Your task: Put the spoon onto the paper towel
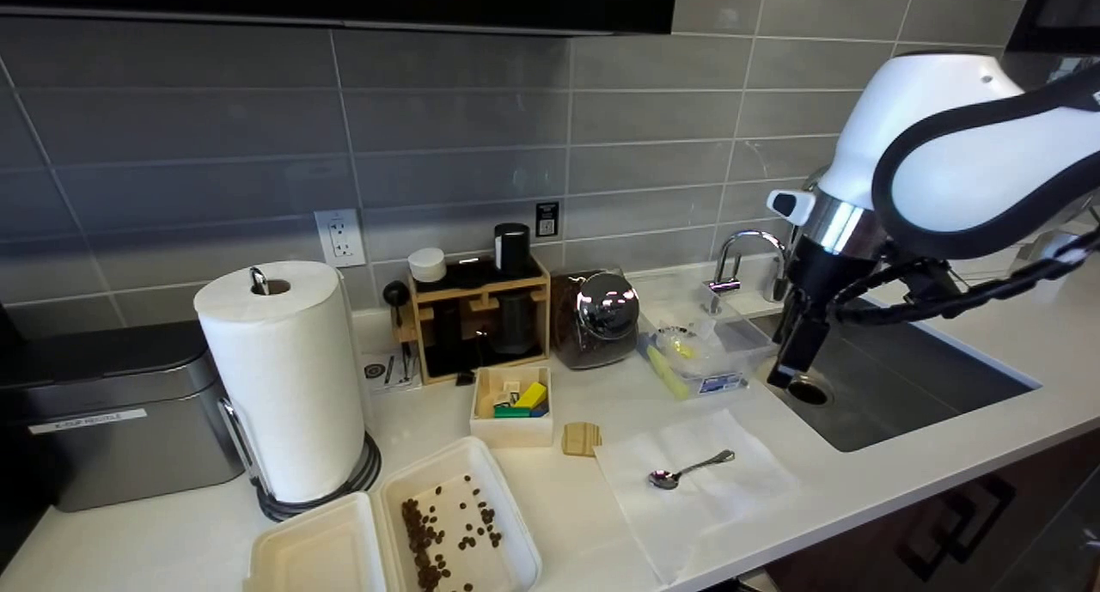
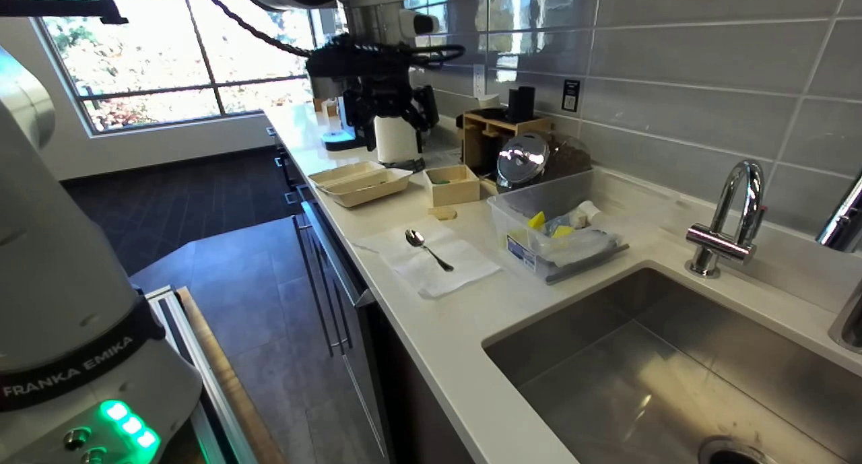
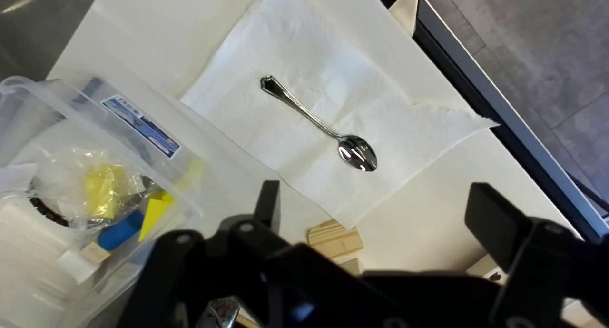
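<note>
The spoon [image 3: 319, 122] lies on the paper towel [image 3: 285, 133], on the table [image 1: 584, 523]. The fingers [image 3: 492, 223] stand wide apart, clear of both, holding nothing.

We have free air between the gripper [image 3: 375, 202] and the paper towel [image 1: 705, 502], where the spoon [image 3: 319, 123] lies, and a low way in over the front edge of the counter [image 2: 452, 346]. Bare surface also leads in from the sink [image 2: 633, 356]. Toward the back edge, the clear bin [image 2: 522, 252] and jar [image 1: 593, 321] block us; farther along, the low tray [image 1: 507, 506] sits near the front edge, the tall roll [image 1: 275, 377] nearer the back.
</note>
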Motion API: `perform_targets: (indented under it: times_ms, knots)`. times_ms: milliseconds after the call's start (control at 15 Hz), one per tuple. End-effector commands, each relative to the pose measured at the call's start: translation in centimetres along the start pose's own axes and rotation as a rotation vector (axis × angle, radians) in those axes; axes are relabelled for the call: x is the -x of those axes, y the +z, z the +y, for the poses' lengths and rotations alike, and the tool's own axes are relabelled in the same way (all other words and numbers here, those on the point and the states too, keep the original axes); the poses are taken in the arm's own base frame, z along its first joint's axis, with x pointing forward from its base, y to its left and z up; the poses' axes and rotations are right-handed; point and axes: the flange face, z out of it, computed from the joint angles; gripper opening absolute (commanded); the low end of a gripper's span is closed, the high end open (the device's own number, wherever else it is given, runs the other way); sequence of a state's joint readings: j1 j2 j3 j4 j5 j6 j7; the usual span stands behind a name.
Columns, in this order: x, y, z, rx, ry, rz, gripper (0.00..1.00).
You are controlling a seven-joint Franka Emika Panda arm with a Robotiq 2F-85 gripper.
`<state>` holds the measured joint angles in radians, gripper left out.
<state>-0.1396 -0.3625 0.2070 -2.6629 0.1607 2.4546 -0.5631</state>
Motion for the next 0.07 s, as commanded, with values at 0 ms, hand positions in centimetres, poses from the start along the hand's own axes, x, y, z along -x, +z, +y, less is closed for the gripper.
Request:
perform_targets:
  times_ms: [0]
  knots:
    - [0.19, -0.21, -0.13, 0.005, 0.004, 0.0, 1.0]
